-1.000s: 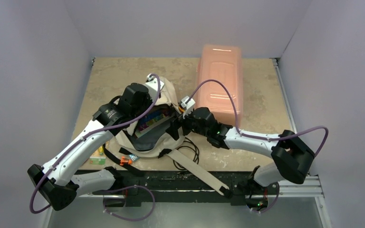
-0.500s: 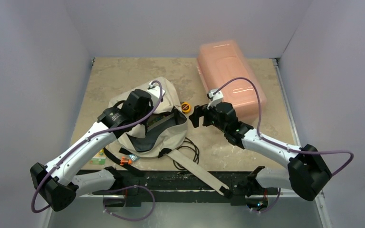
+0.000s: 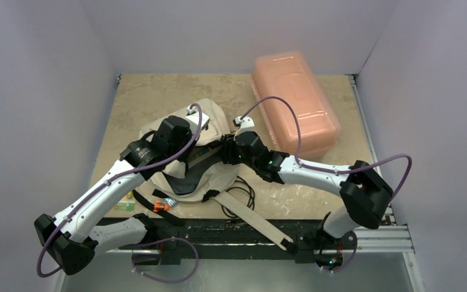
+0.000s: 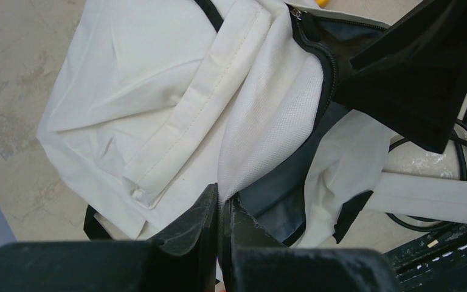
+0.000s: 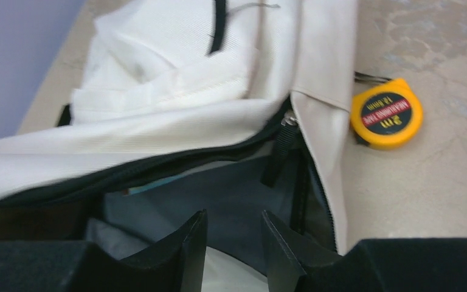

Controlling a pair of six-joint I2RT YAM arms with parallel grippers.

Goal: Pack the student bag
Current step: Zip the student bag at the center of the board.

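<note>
top view: student bag [image 3: 210, 176] lies open-mouthed on the counter [image 3: 152, 97] between both arms, pink box [image 3: 295, 100] behind it. fingertips look hidden under the wrists here. left wrist: left fingers [image 4: 196, 222] together, clamped on the bag's cream rim, seemingly to hold the mouth up. right wrist: right fingers [image 5: 190, 243] apart, empty, over the dark lining. yellow tape measure [image 5: 386, 114] lies on the counter just beside the bag.

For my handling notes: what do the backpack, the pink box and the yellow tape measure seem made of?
Student bag: matte cream woven fabric, visible weave, stitched seams, soft folds. Pink box: probably translucent plastic, glossy highlights, moulded lid. Tape measure: likely hard yellow plastic, smooth, printed label.
</note>
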